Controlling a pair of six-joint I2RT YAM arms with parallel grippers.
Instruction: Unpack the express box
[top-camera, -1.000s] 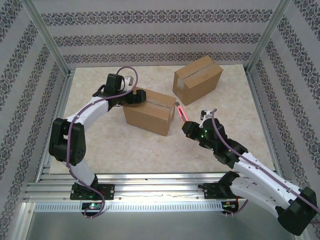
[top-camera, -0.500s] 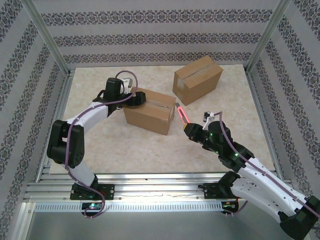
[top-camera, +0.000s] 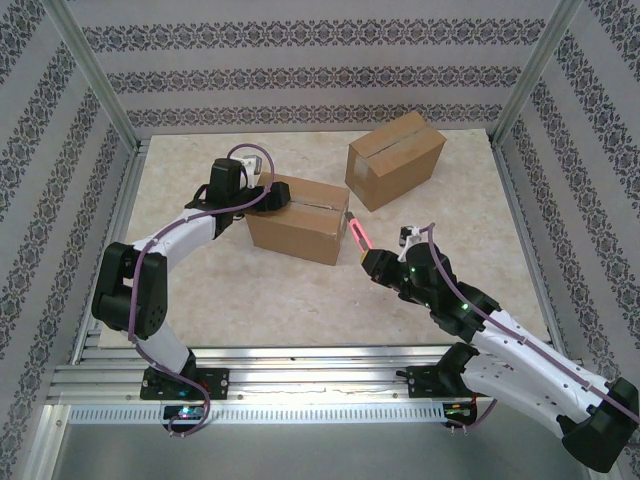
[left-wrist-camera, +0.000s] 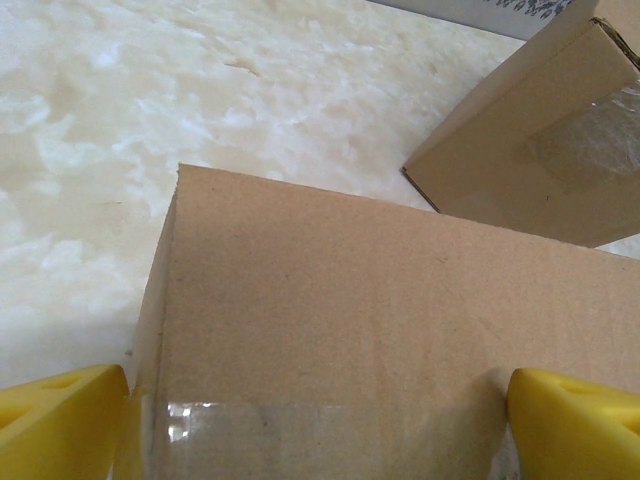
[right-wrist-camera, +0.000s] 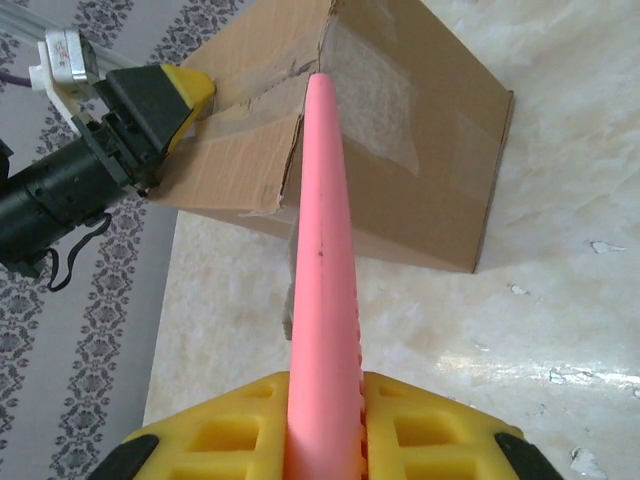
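Left hand (top-camera: 274, 194) spread wide, astride left end of box (top-camera: 300, 228), mid-table (top-camera: 250, 290). Right hand (top-camera: 376, 260) clamps pink tool (right-wrist-camera: 322, 200). Tip at box's right-end taped seam, seemingly in line with it. Right arm is nearer.

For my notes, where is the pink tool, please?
Top view, right of centre: the right gripper holds the pink tool, tip at the nearer box.

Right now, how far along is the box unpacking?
Done: the right pincer is shut on the pink cutter, and the open left pincer straddles one end of the near box. In hand: the cutter tip is at that box's taped end seam. Left: slitting tape, opening flaps, emptying it.
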